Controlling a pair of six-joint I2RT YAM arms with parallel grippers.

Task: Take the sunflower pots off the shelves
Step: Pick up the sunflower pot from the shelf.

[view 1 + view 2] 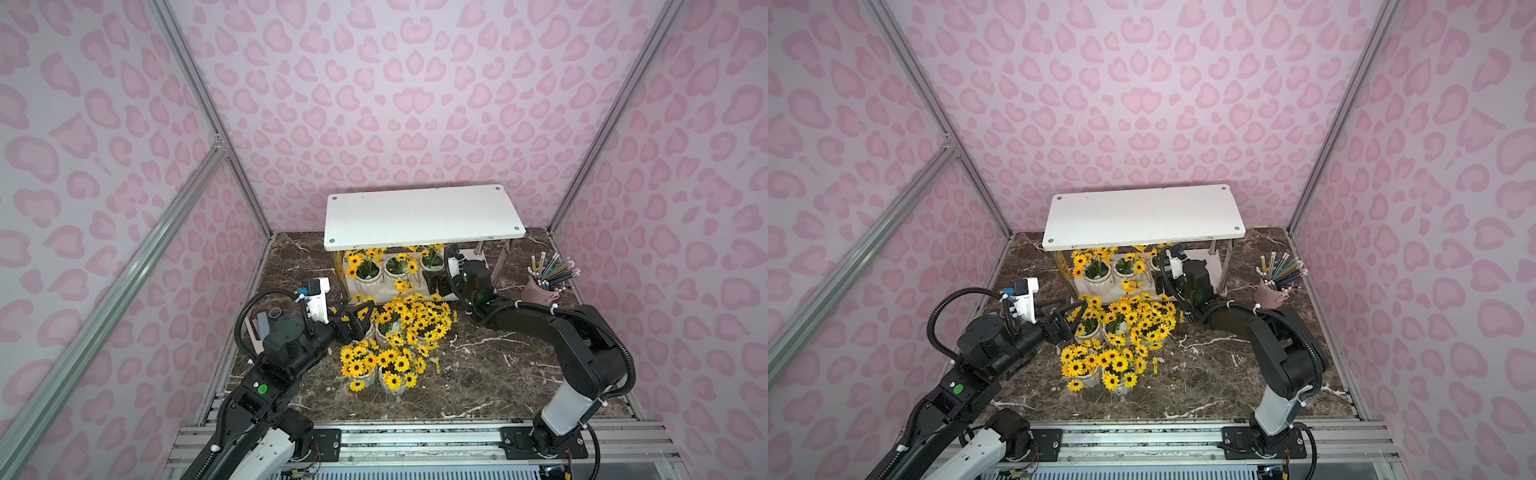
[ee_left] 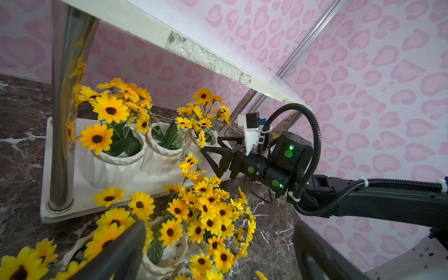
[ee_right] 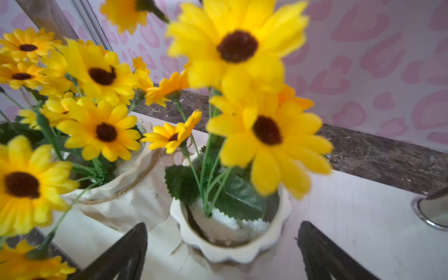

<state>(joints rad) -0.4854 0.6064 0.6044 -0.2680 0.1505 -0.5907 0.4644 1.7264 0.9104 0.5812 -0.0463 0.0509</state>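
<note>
Right tool (image 3: 223, 224): released, jaws wide. Target pot (image 3: 230, 253) just ahead of spread fingers, untouched, on lower shelf (image 3: 351, 218), end of three-pot row. Shelves at back edge of counter (image 1: 498, 374).
Advise: advance until ribbed wall sits between fingers, clench below rim, draw out low, clear of top shelf (image 1: 419, 216) and neighbour pot (image 3: 126, 194).
Left tool (image 1: 361, 322): released, beside removed pots (image 1: 399, 328) mid-counter.

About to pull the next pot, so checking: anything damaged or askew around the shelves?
Yes: the top shelf's edge is chipped, a strip of white facing torn off, rough core showing. Pots beneath stand upright.
</note>
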